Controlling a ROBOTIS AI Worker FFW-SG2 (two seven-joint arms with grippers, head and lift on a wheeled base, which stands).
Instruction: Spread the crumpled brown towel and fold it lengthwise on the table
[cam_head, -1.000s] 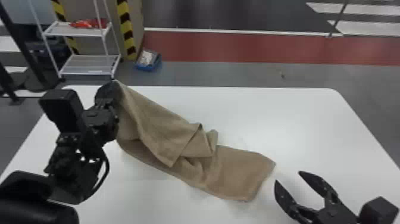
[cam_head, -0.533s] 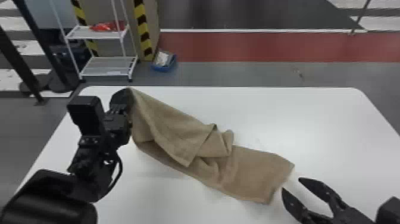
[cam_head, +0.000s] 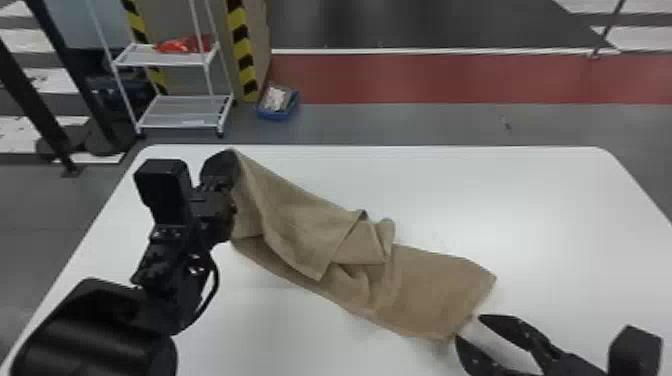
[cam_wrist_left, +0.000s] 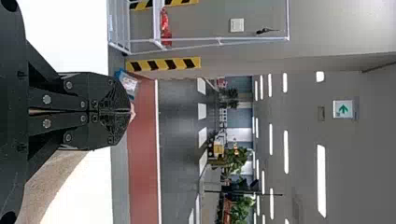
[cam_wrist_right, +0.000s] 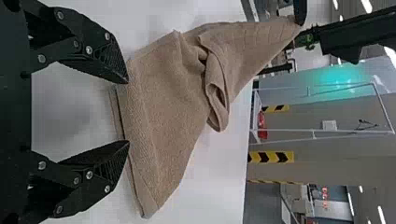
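Head view, left to right: black two-fingered left gripper (cam_head: 220, 167) is closed on a raised corner of the crumpled brown cloth towel (cam_head: 425, 290); the pinch looks small and could slip under a hard pull. Black two-fingered right gripper (cam_head: 469, 327), partly open and empty at the towel's near right edge, might catch only one layer, or none, if its tips close too high. Towel slopes down from the held corner, bunches mid-length under a pointed flap, then lies flatter on the white smooth-topped table (cam_head: 540, 200).
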